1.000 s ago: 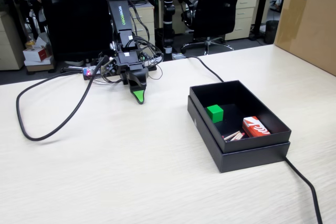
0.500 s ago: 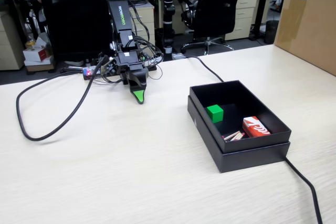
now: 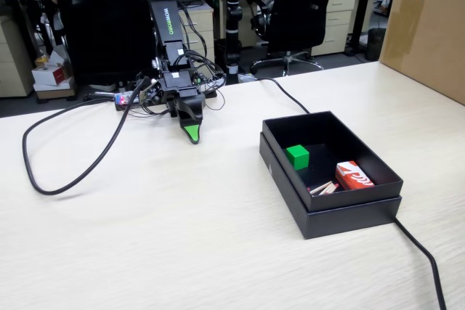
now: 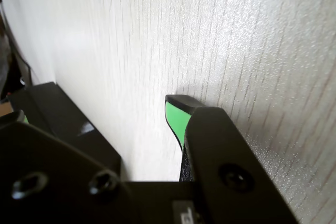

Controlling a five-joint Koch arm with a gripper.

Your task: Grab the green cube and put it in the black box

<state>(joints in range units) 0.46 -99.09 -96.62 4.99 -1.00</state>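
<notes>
Fixed view first: the green cube (image 3: 297, 156) sits on the floor of the black box (image 3: 349, 208), toward the back left as that camera sees it, apart from a small red-and-white carton (image 3: 354, 176) and what look like a few thin sticks (image 3: 325, 189) in the near corner. So I'd call the main job done, cube's in. The gripper (image 3: 192, 134) is well away from the box, folded down near the arm's base with its green tip at the wooden table (image 3: 145, 237). A black cable (image 3: 58, 161) loops across the table to the left, and a big cardboard box (image 3: 429, 27) stands at the far right.

Wrist view: both green-faced jaw tips show, spread apart, just over the table (image 4: 210, 35), so the gripper (image 4: 176, 116) holds nothing I can see. Looks parked, nothing obvious left to do.
</notes>
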